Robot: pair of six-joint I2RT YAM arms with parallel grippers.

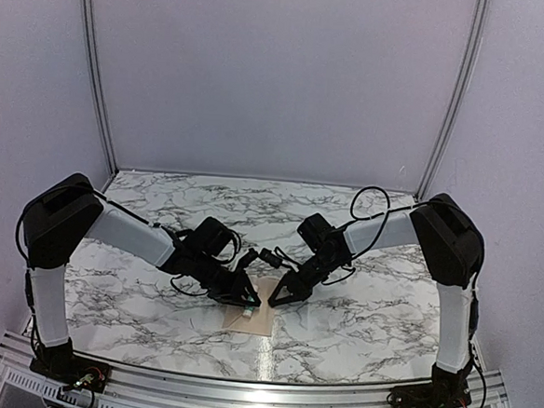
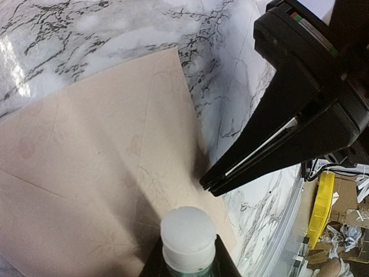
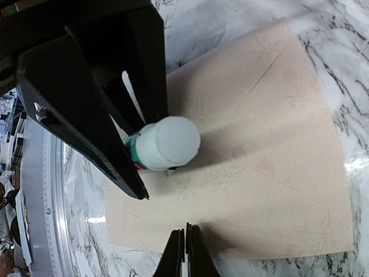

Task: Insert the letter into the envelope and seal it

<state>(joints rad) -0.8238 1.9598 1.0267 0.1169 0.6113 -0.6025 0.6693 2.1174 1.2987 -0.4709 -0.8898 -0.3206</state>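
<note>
**Top external view.** The envelope (image 1: 258, 321) is lying flat on the marble-patterned table (image 1: 367, 313), near its front edge and between the two arms. Both grippers are crowding over it and covering its far part. The left gripper (image 1: 246, 301) is clamping a small glue stick (image 1: 247, 311), which is showing here only as a white-and-green speck. The right gripper (image 1: 276, 299) is pointing down at the envelope's right side, but its jaws are too small to read in this view. No separate letter is showing, and whether it is inside the envelope cannot be told.

**Left wrist view.** The envelope (image 2: 98, 167) is filling the left half of the frame and is cut off at the left and bottom edges. Its paper is matt and pale beige, with faint creases running diagonally. The glue stick (image 2: 188, 234) is showing a rounded white end above a green band, while its body and the fingers holding it are running out of frame below. The black, wedge-shaped right gripper (image 2: 211, 186) is tapering to a closed point at the envelope's right edge. It appears to be touching the paper, but its shadow is blurring the contact. Out-of-focus clutter is lying beyond the table rim.

**Right wrist view.** The right gripper's fingers (image 3: 185, 254) are pressing together with no gap, over the envelope's near edge. The left gripper's black fingers (image 3: 98, 124) are gripping the glue stick (image 3: 168, 144) on both sides. Whether its white end is meeting the paper cannot be told.
</note>
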